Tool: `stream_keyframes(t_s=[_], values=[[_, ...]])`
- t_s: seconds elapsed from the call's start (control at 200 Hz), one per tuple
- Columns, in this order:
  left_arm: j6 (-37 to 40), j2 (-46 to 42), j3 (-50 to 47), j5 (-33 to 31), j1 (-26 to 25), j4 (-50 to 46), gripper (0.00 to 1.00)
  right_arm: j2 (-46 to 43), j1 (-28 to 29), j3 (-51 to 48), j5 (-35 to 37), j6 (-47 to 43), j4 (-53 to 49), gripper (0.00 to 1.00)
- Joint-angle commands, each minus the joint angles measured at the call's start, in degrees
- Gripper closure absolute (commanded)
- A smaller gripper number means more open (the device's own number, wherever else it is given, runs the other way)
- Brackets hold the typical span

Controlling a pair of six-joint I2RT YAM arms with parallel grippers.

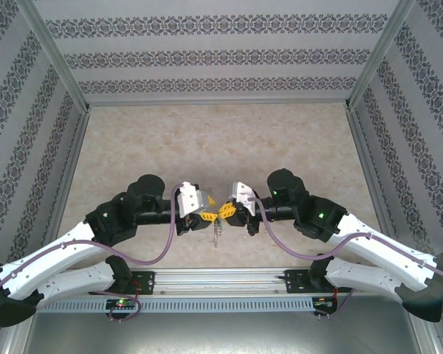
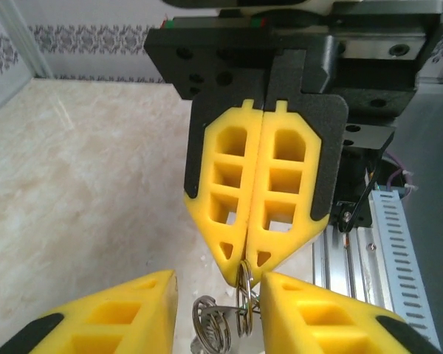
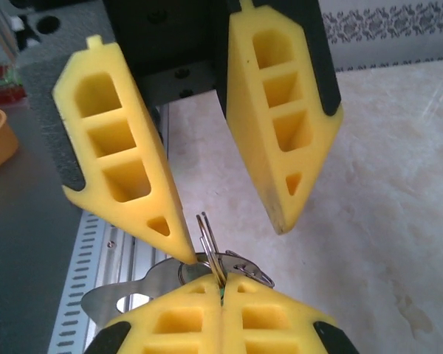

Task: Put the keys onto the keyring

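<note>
- In the top view, the left end effector (image 1: 205, 215) and the right end effector (image 1: 224, 212) are seen tip to tip above the worktop (image 1: 221, 140), with the key (image 1: 217, 236) hanging below them.
- From the left wrist, the right end effector's jaws are seen pressed together, with the keyring (image 2: 244, 291) pinched at their tips.
- From the right wrist, the left end effector's jaws are seen spread wide on either side of the keyring, with nothing held.
- Bare worktop is left free on the far side and to both sides; the metal rail (image 1: 221, 279) lies just nearer.
</note>
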Motion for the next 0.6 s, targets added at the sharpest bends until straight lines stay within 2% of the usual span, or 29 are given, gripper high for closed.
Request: stream_keyframes(t_s=[0.0, 0.18, 0.595], values=[[1.31, 0.65, 2.50, -2.43, -0.66, -4.74, 0.65, 1.04, -0.07, 2.09, 2.38, -1.49, -1.83, 1.00], [1.69, 1.69, 2.93, -2.78, -0.69, -5.61, 0.74, 2.23, -0.02, 2.92, 3.72, -2.36, -3.44, 1.00], [1.28, 3.19, 3.00, -0.46, -0.67, -5.24, 0.74, 2.92, 0.20, 3.44, 3.66, -2.57, -4.01, 1.00]])
